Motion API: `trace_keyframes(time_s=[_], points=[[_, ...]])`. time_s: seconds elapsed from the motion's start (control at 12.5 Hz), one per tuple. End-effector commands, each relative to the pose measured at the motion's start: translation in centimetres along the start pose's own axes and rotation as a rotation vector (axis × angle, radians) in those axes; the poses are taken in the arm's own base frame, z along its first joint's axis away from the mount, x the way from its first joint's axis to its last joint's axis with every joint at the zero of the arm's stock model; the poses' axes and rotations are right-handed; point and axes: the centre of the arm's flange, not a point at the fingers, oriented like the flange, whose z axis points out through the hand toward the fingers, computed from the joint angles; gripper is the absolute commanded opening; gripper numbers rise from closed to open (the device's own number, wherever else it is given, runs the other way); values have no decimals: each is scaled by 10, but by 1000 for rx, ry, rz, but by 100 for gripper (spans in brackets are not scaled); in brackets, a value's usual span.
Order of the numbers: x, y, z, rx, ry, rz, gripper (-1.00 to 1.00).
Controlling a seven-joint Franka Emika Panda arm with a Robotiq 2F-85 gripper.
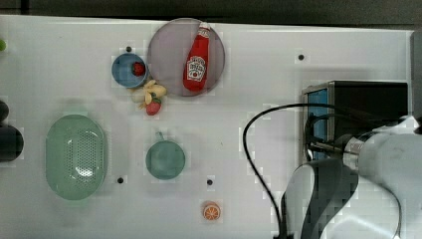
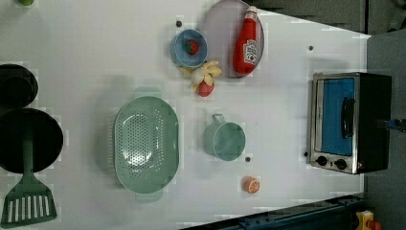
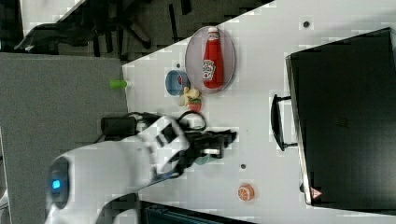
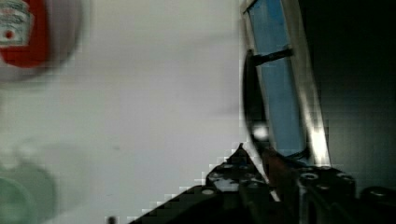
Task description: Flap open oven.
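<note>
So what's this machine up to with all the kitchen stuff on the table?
A robot arm is working on the black toaster oven at one end of the white table. Its tool is in front of the oven's bar handle, and the blue glass door looks shut. The ketchup bottle, green colander and cup sit untouched.

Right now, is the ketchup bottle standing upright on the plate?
No, the ketchup bottle lies flat on its side across the round plate in the left view.
</note>
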Motion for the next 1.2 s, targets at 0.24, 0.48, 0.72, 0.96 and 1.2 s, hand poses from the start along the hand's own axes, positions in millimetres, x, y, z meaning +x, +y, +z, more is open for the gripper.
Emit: trace_keyframes(time_s=[0.24,0.48,0.72,0.96,1.2], points=[[6,27,64,-47,-1,-150,-65],[9,31,99,-79,8,-147,-65],[10,30,127,-100,15,-155,-65],[12,25,145,-111,4,-167,-65],[15,8,152,-134,-5,-215,-65]])
